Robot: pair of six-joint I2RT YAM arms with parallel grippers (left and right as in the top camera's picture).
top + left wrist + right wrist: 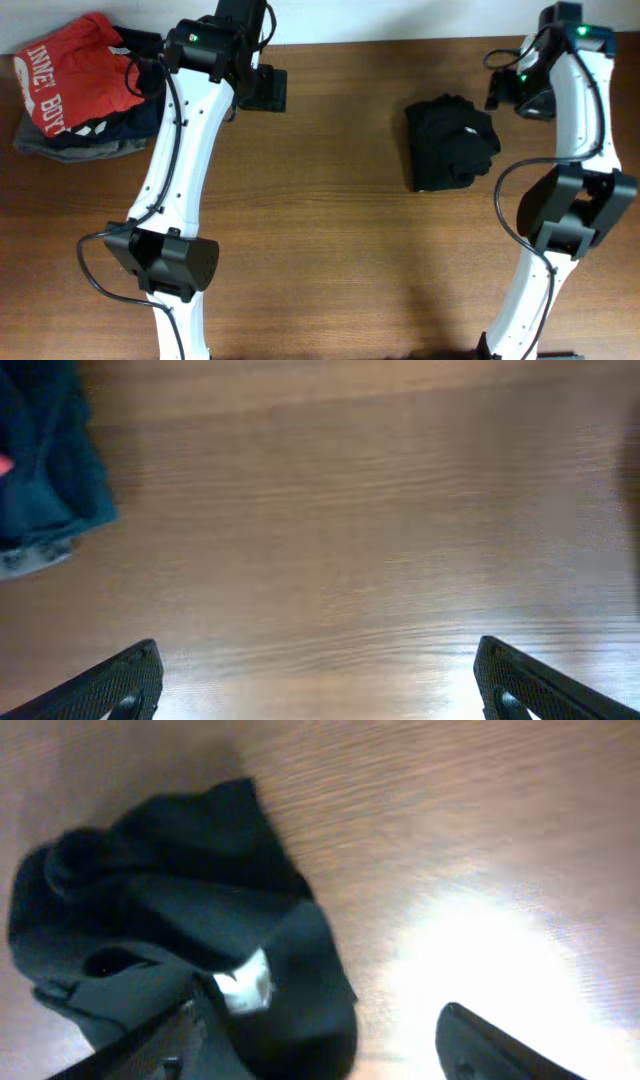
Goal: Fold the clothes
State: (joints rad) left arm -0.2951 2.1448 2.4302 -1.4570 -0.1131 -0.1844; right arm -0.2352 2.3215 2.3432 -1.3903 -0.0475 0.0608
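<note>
Clothes, a single black top gathered into a compact bundle, were seen lying on the wooden table, right of its middle. The right arm was placed just beside the bundle. The left arm was stretched toward the far left corner, well apart from it, near a pile topped by a red shirt over a navy garment.

The bundle was found on the inward side of the right gripper, toward the table's centre. Its long axis was judged to run from near edge to far edge, though only slightly, the outline being almost square.

The right gripper's jaws were held wide, with part of the bundle and some bare wood between them and nothing gripped. One finger was set over the fabric's edge, and contact could not be settled through the blur. The left gripper was spread fully over bare wood and was empty.

Sleeves and collar were tucked out of sight. Only a small white tag was shown, possibly a label.
</note>
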